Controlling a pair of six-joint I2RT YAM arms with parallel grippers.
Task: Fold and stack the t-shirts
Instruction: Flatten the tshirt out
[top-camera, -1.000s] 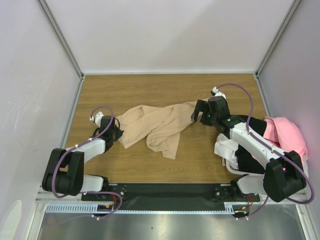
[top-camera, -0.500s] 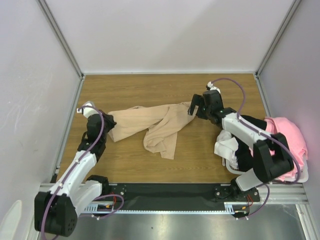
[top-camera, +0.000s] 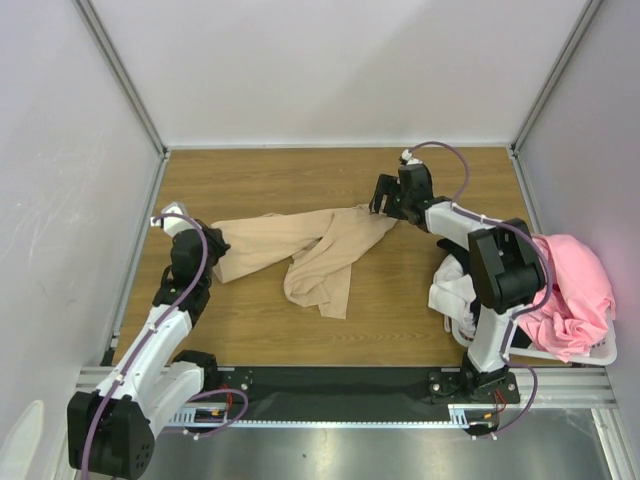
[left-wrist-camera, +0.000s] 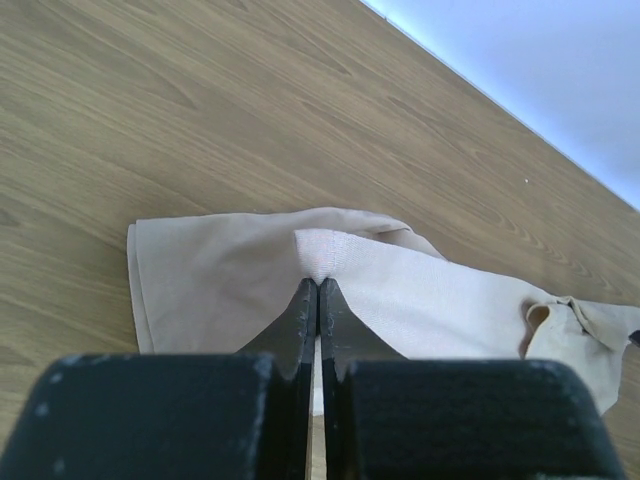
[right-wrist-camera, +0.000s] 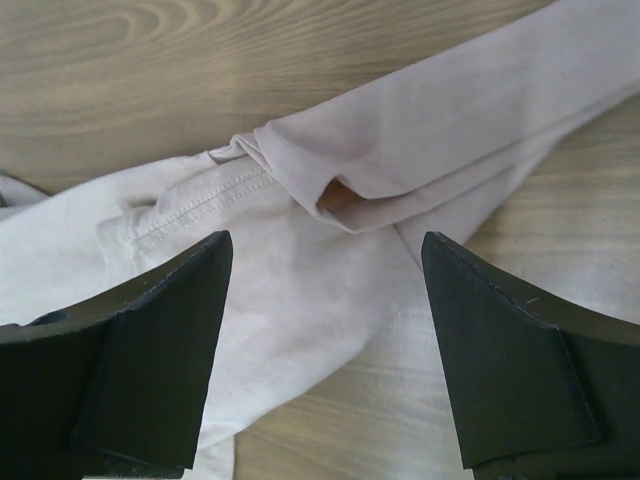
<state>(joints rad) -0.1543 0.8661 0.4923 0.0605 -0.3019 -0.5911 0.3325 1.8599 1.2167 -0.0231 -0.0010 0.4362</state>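
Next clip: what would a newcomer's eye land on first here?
A beige t-shirt lies crumpled across the middle of the wooden table. The left pincer is shut on its left edge and the right pincer is open over its far right end. At the right edge, a pink t-shirt is heaped in a white laundry basket.

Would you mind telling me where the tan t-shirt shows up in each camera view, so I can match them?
Top external: tan t-shirt spread across the middle of the wooden table.
Left wrist: centre to right edge, a fold pinched in the shut left gripper.
Right wrist: fills most of the frame, below the open right gripper.
Shared landmark: the wooden table's grain around the shirt.
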